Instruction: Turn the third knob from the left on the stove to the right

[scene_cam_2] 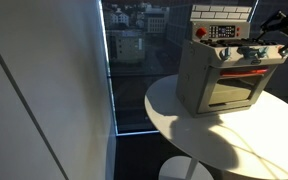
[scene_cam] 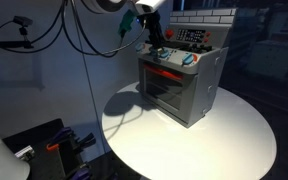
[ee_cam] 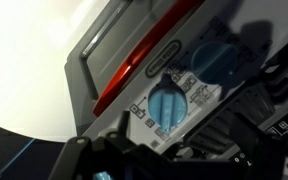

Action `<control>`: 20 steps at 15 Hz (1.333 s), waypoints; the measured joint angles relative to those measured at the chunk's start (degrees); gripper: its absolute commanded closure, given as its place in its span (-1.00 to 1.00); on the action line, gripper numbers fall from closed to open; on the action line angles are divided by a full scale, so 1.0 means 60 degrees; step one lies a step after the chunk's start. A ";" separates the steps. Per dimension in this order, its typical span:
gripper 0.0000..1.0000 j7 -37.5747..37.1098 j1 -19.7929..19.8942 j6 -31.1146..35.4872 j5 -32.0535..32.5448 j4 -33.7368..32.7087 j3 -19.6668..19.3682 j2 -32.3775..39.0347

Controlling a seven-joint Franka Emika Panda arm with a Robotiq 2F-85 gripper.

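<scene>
The small grey toy stove (scene_cam: 179, 90) stands on the round white table (scene_cam: 234, 140), and it shows in both exterior views (scene_cam_2: 209, 85). It has a red bar (ee_cam: 144, 58) across its door and teal knobs on the front panel. My gripper (scene_cam: 156, 42) hangs over the knob row at the stove's top edge (scene_cam_2: 267, 45). In the wrist view a teal knob (ee_cam: 169, 103) lies just in front of my dark fingers (ee_cam: 179, 135), with another knob (ee_cam: 221, 60) beside it. The fingers look spread, on either side of the near knob, and hold nothing. Which knob in the row it is cannot be told.
The brick-patterned back panel (scene_cam: 199, 18) rises behind the stove top. A dark window (scene_cam_2: 134, 50) stands next to the table. Cables (scene_cam: 84, 30) hang from the arm. A black box with orange parts (scene_cam: 44, 145) sits low beside the table.
</scene>
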State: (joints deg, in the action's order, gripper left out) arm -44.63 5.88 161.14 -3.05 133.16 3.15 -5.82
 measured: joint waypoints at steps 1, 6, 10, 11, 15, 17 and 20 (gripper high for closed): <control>-1.00 0.0000 0.0001 0.0024 0.0000 0.0000 0.0000 0.0023; -1.00 0.0000 0.0004 0.0392 0.0002 0.0000 0.0000 0.0170; -1.00 0.0000 0.0003 0.0758 0.0002 0.0000 0.0002 0.0311; -1.00 0.0000 -0.0001 0.0828 0.0002 0.0000 0.0004 0.0333; -0.88 0.0000 -0.0009 0.1038 0.0002 0.0000 0.0012 0.0410; -0.59 0.0001 -0.0017 0.1061 0.0002 0.0000 0.0012 0.0417; -0.66 0.0002 -0.0023 0.1065 0.0002 0.0000 0.0013 0.0417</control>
State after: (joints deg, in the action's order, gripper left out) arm -44.62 5.74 167.53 -3.04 133.16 3.22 -3.31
